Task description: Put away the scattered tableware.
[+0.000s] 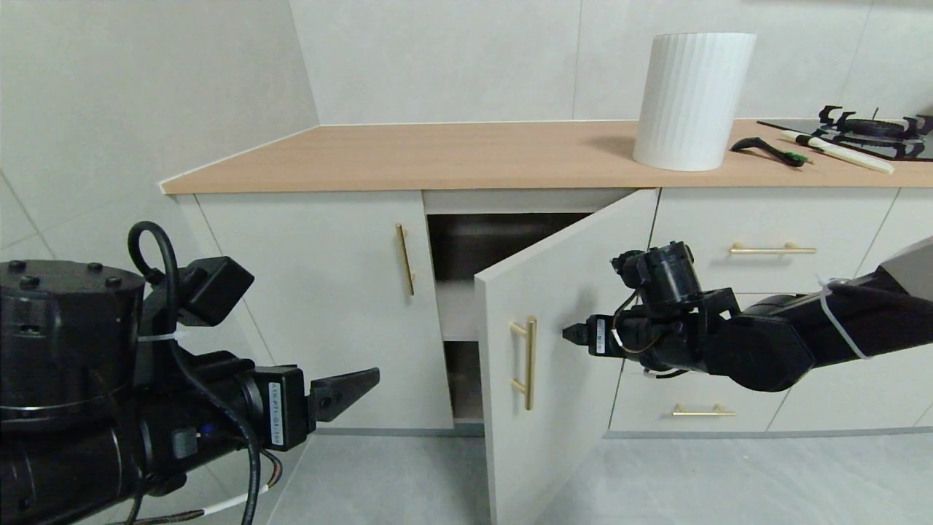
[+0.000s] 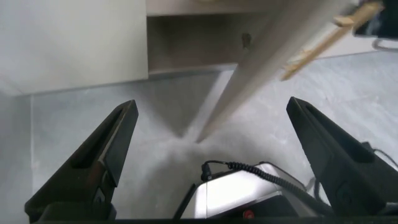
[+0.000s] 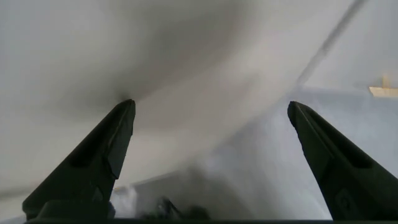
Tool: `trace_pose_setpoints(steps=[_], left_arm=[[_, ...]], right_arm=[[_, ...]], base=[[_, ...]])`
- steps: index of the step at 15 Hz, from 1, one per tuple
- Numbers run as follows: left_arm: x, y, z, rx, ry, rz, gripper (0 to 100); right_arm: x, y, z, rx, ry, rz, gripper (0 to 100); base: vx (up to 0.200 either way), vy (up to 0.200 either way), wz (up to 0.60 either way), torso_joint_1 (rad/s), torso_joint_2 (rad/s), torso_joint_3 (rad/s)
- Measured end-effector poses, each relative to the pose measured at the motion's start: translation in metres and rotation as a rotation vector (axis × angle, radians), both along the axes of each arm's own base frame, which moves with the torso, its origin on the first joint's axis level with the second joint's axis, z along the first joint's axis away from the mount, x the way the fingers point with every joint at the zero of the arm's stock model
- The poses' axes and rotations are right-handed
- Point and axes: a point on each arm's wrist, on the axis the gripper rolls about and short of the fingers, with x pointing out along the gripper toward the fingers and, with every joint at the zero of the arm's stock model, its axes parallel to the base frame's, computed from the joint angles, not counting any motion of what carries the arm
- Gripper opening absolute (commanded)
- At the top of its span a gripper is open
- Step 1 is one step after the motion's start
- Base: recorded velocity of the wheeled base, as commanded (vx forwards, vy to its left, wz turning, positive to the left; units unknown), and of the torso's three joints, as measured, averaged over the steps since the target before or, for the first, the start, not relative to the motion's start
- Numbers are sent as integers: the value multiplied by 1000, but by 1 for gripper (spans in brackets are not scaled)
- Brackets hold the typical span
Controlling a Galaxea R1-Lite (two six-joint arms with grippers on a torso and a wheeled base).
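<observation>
Head view: spread, empty right gripper beside handle of half-open cabinet door; left gripper likewise spread. Best to swing door wider along hinge arc.

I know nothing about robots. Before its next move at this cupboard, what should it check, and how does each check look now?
1. Cabinet door open: ok, it stands partly open.
2. Right gripper open and empty: ok, close to the door's face near the handle.
3. Left gripper open and empty: ok, low before the cabinet.
4. Tableware put away: not ok, black-handled utensil and white utensil lie on the counter.
5. Free room on the shelf: cannot tell, too dark.
</observation>
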Motion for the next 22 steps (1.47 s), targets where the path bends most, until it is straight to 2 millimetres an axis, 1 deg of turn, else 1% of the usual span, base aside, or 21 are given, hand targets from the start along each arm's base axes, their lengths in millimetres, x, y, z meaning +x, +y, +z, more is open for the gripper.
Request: trace_pose_setpoints(steps=[3, 6, 9, 12, 14, 18, 22], left_arm=[[1, 0, 1, -4, -1, 4, 100], [1, 0, 1, -4, -2, 3, 100], [1, 0, 0, -2, -1, 2, 100], [1, -1, 0, -1, 2, 2, 100], [1, -1, 0, 0, 2, 2, 100], [1, -1, 0, 0, 3, 2, 100], [2, -1, -1, 2, 6, 1, 100]], right_arm=[[6, 8, -1, 83, -41, -26, 100], [10, 13, -2, 129, -31, -49, 100], [21, 21, 1, 224, -31, -110, 100], [35, 28, 2, 283, -56, -186, 100], [45, 33, -1, 299, -76, -240, 100], [69, 42, -11, 328, -122, -349, 100], [90, 40, -24, 325, -153, -426, 100]], base=[[0, 0, 0, 0, 0, 0], [0, 0, 0, 0, 0, 0], [0, 0, 0, 0, 0, 0], [0, 0, 0, 0, 0, 0], [0, 0, 0, 0, 0, 0], [0, 0, 0, 0, 0, 0], [0, 0, 0, 0, 0, 0]])
